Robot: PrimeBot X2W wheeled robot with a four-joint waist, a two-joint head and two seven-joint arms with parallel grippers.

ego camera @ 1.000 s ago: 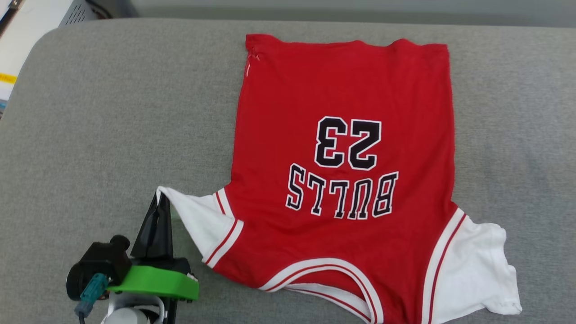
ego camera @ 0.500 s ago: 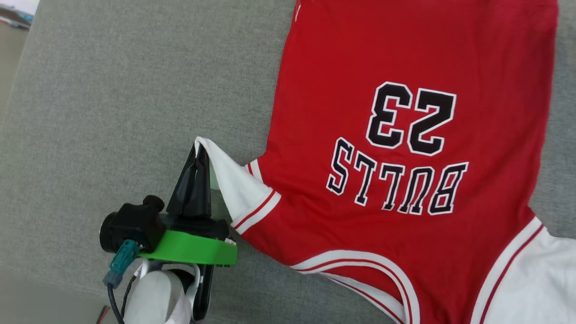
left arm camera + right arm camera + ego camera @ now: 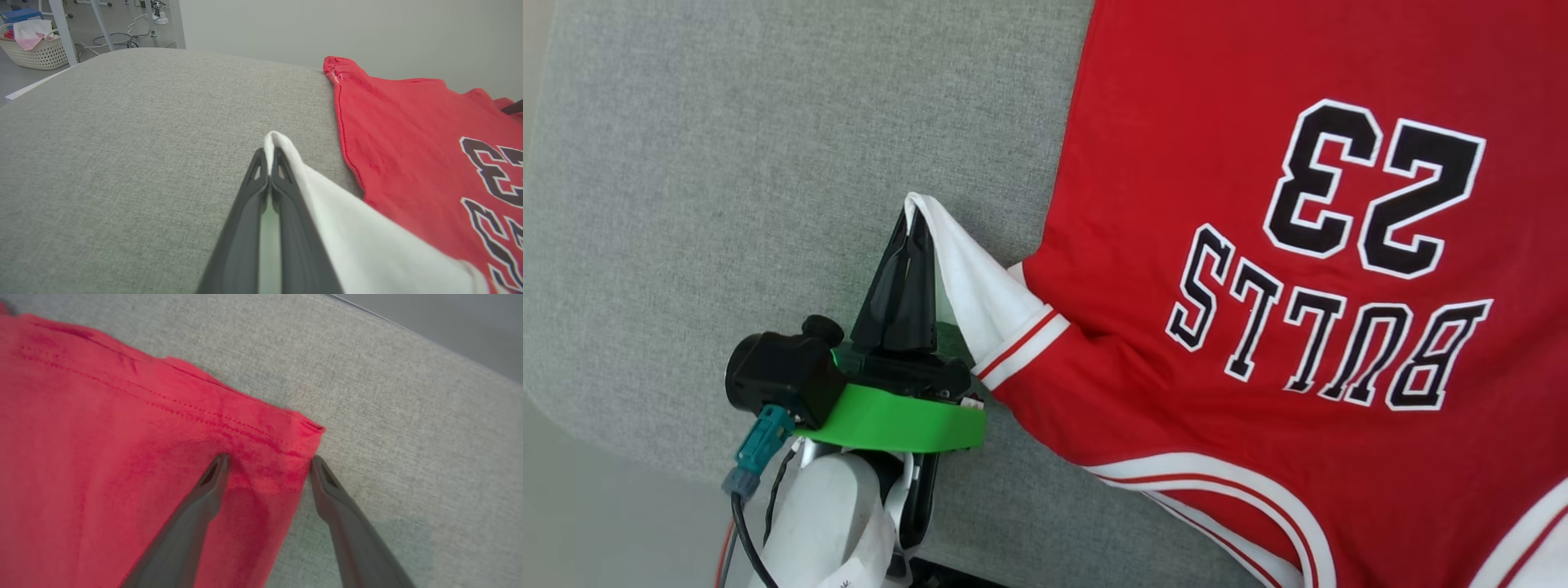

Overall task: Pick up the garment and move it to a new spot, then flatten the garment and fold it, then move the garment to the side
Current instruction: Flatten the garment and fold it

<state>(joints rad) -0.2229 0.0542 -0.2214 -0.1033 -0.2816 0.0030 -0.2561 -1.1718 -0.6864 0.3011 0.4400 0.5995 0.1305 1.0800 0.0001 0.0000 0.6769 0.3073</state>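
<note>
Your left gripper (image 3: 912,214) is pinched fully closed on the tip of one white sleeve, left of centre in the head view, and the cloth peaks at the fingertips like a small tent. From that pinch the garment (image 3: 1217,163) spreads to the right of the frame, lying on the grey padded surface (image 3: 727,147). Its print is upside down and its collar trim is toward the bottom edge, so its long axis runs bottom to top.

Your right gripper (image 3: 268,460) stands wide apart mid-frame in its wrist view. One finger is over the red cloth and the other is at its side edge. They straddle a hem corner and grip nothing.

My judgement is that the left anchors the sleeve end and the right is nearer the hem. A pull along that axis first needs the right to close there.

Count: one garment, two grippers, one sleeve held.
</note>
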